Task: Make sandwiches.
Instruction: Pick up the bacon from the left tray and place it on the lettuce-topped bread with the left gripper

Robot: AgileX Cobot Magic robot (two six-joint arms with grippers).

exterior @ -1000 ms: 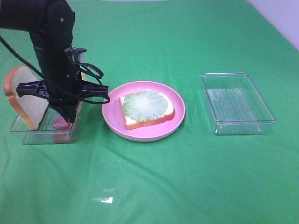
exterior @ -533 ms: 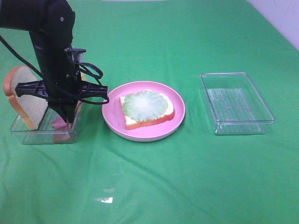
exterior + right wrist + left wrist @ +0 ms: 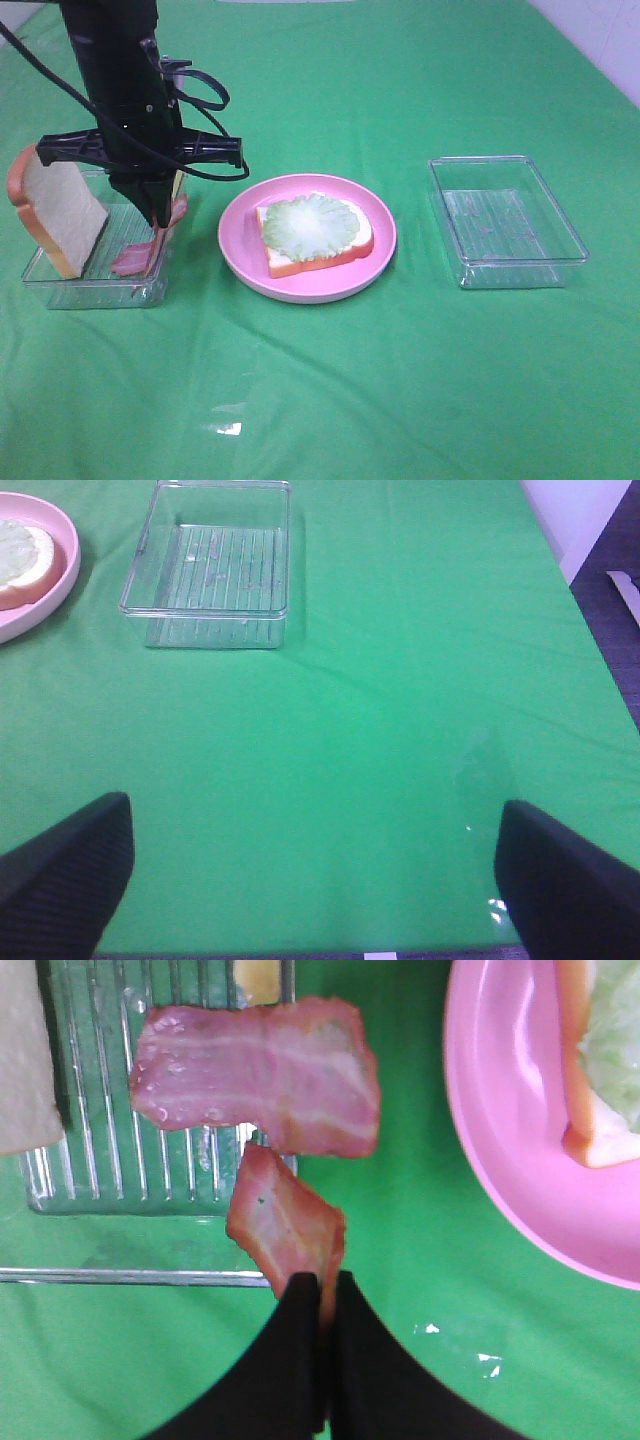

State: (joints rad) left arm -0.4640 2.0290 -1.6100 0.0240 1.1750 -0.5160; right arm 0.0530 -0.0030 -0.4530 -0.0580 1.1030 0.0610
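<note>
Over the left tray (image 3: 90, 290) at nine o'clock, the left gripper (image 3: 322, 1285) pinches a bacon strip (image 3: 288, 1225). Bacon step, I'd say. Next it needs carrying toward three o'clock onto the lettuce-topped bread (image 3: 312, 228) on the pink plate (image 3: 240, 262) (right gripper (image 3: 315, 875) gapes, holding nothing).

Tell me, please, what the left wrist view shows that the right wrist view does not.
Only the left wrist view: the left gripper shut on bacon that trails into a ribbed tray holding a plain bread slice. Only the right wrist view: the open right gripper and a second clear tray with nothing in it. Both: the pink plate, its lettuce-topped bread and the green cloth.
</note>
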